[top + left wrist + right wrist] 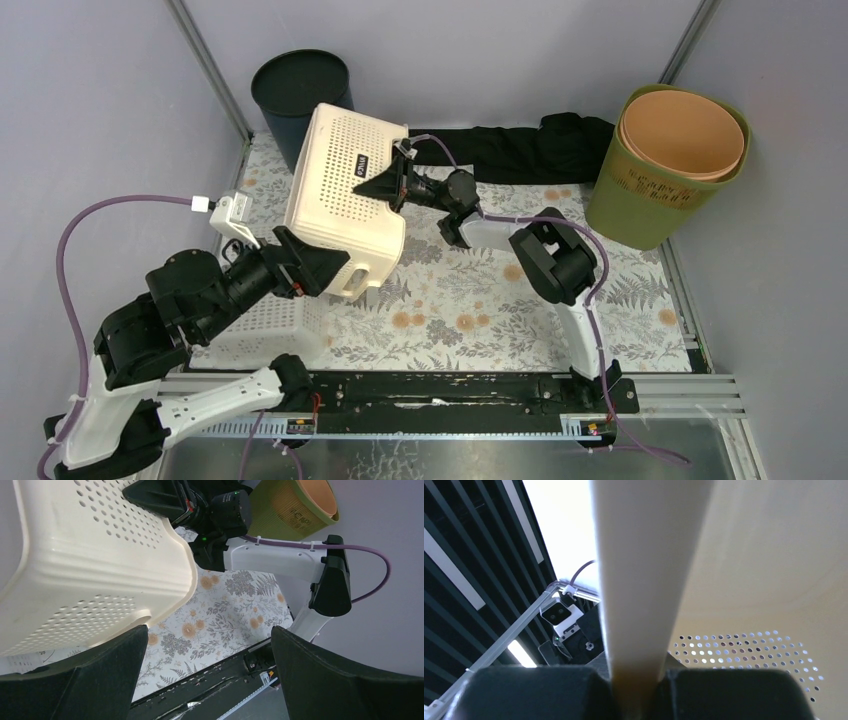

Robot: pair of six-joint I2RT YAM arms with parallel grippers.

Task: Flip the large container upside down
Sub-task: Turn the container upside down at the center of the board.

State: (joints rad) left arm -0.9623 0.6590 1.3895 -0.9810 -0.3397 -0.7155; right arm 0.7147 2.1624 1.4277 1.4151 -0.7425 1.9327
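Cream container rim [644, 580] inside the right pincer [636, 682]

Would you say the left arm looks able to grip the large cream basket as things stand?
Probably yes: the left tool, open, sits right at the basket, with nothing between.

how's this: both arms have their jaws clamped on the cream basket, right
No: only the right arm has its jaws clamped on the cream basket. The left arm holds its jaws open beside the basket, as the left wrist view shows.
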